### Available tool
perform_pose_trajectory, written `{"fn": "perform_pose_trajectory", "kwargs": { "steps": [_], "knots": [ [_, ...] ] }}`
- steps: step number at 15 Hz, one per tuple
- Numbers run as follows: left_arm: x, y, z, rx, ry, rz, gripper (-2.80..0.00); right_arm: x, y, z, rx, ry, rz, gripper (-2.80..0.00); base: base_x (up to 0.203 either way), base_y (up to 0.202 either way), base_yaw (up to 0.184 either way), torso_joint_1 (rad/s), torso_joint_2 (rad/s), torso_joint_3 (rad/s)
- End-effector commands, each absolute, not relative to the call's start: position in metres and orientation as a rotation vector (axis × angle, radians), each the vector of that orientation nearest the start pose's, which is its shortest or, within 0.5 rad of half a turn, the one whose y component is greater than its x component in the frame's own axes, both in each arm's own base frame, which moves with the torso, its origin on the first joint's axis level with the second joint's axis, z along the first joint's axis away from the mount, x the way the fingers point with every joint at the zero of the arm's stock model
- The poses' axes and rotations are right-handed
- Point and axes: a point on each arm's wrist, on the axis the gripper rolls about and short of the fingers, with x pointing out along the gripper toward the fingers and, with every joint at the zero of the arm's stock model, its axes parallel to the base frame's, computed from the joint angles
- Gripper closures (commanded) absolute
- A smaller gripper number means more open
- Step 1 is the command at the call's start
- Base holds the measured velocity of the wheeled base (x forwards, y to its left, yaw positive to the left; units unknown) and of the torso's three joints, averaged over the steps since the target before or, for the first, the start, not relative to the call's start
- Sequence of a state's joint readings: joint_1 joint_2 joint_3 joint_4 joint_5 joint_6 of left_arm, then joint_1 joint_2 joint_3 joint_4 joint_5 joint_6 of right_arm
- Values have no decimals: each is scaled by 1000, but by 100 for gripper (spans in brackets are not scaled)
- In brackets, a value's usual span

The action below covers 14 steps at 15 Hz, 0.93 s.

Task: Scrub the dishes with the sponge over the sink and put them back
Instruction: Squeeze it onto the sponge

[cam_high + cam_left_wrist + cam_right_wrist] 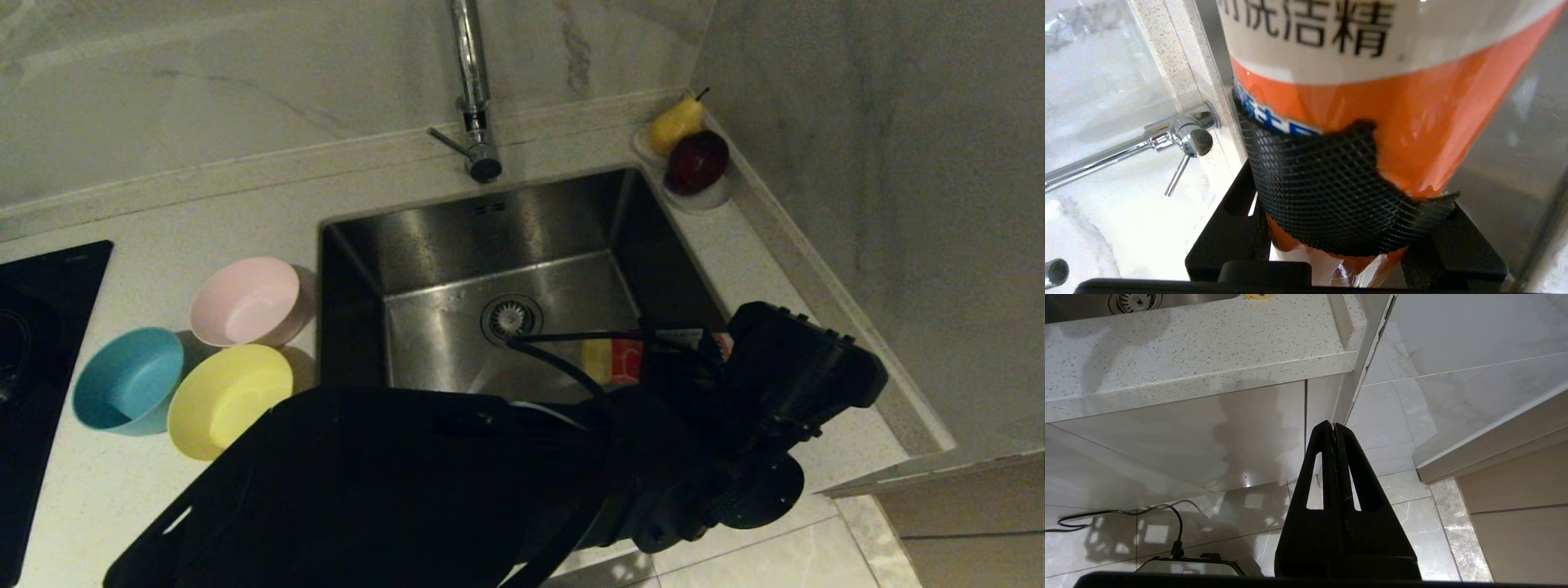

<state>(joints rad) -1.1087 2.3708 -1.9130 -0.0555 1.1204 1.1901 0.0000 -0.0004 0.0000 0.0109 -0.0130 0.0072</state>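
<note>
- Orange and white plastic fills the left wrist view: a detergent bottle (1372, 102) with a band of black mesh around it. It is not one of the task's things.
- The left gripper (1343, 237) is clamped on that bottle. One finger (1224, 232) presses each side at the mesh band, with the jaws about halfway apart.
- In the head view the left arm reaches across to the near right corner of the sink (457, 237), and the bottle shows there high above the basin floor.
- The bottle's long axis seems to run on from the wrist and lie more level than upright. I cannot fix the exact tilt.
- The three dishes sit on the counter (245, 204) just off the sink's left edge, all mouth up. The pink bowl (245, 300) is nearest the back, the yellow bowl (229, 398) nearest the front edge, and the blue bowl (126, 380) farthest left.
- So the dishes lie across the whole basin from the working hand, well apart from it.
- I cannot pick out the sponge with any certainty; a yellow patch beside the bottle may be part of the bottle.
- The right gripper (1334, 428) hangs parked in front of the counter, higher than its top, with its fingers pressed together and empty.
- My judgement is that the left arm is the one placed to act, but it has to let go of the bottle before it can take a sponge or a bowl.
</note>
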Motion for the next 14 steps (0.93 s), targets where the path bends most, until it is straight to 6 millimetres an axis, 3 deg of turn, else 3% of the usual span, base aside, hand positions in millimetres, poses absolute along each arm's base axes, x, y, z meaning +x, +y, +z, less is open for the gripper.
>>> {"fn": "perform_pose_trajectory", "kwargs": {
  "steps": [1,14],
  "knots": [
    [237,-430,160,1561,176,-90,0,-23,0,74,7,12,-13,0,0,0,0,0,0,0],
    [239,-431,151,1577,215,-17,0,-23,0,74,7,11,-12,0,0,0,0,2,0,1]
  ]
}}
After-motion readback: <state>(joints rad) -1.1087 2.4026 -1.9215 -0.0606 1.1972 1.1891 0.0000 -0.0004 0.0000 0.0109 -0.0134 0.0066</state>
